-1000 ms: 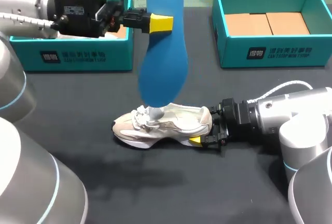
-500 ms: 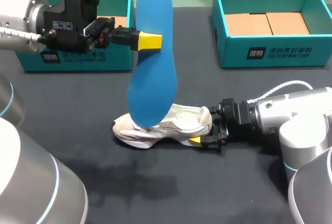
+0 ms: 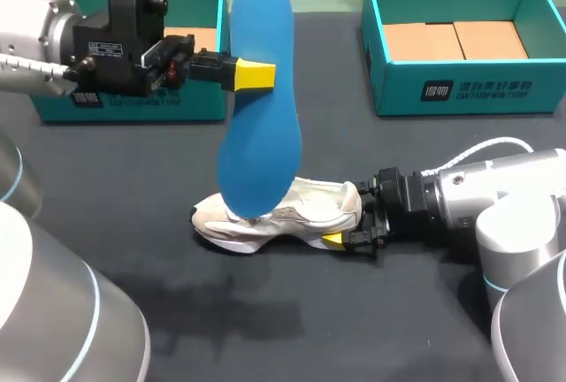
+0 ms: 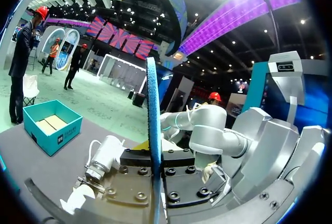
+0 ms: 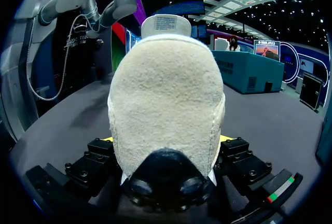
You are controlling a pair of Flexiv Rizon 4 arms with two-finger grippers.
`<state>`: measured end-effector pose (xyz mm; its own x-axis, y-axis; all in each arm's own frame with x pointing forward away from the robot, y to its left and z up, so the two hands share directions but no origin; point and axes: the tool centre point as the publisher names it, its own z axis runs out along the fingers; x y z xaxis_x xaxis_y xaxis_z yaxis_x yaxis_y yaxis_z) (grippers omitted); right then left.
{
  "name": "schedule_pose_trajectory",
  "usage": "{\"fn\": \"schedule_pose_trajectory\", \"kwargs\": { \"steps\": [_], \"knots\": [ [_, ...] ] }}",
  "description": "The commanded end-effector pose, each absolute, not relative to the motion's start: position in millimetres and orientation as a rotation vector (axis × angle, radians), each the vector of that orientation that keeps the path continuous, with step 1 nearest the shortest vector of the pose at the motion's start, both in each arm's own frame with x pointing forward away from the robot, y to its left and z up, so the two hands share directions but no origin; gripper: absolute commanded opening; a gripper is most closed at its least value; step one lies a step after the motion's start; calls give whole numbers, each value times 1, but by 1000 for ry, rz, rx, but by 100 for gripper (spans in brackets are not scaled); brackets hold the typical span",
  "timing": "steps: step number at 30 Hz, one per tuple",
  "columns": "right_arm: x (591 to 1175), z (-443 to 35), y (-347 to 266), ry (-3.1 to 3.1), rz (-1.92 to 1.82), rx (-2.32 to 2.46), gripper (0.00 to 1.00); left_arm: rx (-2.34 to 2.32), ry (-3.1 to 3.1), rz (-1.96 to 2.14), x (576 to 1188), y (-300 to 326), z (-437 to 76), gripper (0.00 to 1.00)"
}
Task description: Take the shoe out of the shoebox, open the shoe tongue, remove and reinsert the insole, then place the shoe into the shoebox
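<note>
Counter [image 3: 265,311]: dark, and it carried everything below.
Right arm [image 3: 504,196]: came in low from the right, lying near the counter and pointing left at the shoe's heel.
Left arm [image 3: 35,28]: came in from the far left, raised above the counter in front of the left box.
Right box [image 3: 455,90]: teal and open, at the far right, with brown card lying flat in its bottom.
Left box [image 3: 133,103]: teal and open, at the far left, partly hidden by the left arm.
Insole [image 3: 261,108]: blue, held upright in the air over the middle. Its lower end hung over the shoe's laced front; I could not tell if it touched. In the left wrist view it stood edge-on [image 4: 153,130].
Shoe [image 3: 301,210]: pale, upright on its sole at the middle of the counter, outside both boxes, toe left and heel right. Its heel filled the right wrist view [image 5: 166,99].
Left hand [image 3: 255,72]: clamped on the insole's upper half from the left.
Right hand [image 3: 354,227]: clamped on the shoe's heel, a finger on each side.
</note>
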<state>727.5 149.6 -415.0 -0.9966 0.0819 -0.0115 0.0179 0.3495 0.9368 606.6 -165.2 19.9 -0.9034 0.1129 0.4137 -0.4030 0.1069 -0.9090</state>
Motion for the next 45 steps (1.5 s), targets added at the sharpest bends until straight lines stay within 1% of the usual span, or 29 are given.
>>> {"fn": "schedule_pose_trajectory", "kwargs": {
  "steps": [1,2,3,4,10,17,24,31,34,37,45],
  "knots": [
    [725,-415,148,2562,1723,115,27,283,-2012,1852,606,-166,19,0],
    [724,-414,146,2566,1717,128,49,283,-2012,1852,606,-166,19,0],
    [723,-413,145,2581,1700,133,98,283,-2012,1852,606,-166,19,0],
    [722,-412,143,2585,1694,137,100,283,-2012,1852,606,-166,19,0],
    [717,-403,132,2644,1607,176,100,283,-2012,1852,606,-166,19,0],
    [717,-390,123,2783,1419,216,100,283,-2012,1852,606,-166,19,0],
    [718,-378,112,2981,1125,304,100,283,-2012,1852,606,-166,19,0],
    [719,-363,115,3137,827,370,100,283,-2012,1852,606,-166,19,0],
    [719,-354,120,3190,663,408,100,283,-2012,1852,606,-166,19,0],
    [720,-346,124,3249,393,509,100,283,-2012,1852,606,-166,19,0],
    [720,-346,124,3249,393,509,100,283,-2012,1852,606,-166,19,0]
  ]
}}
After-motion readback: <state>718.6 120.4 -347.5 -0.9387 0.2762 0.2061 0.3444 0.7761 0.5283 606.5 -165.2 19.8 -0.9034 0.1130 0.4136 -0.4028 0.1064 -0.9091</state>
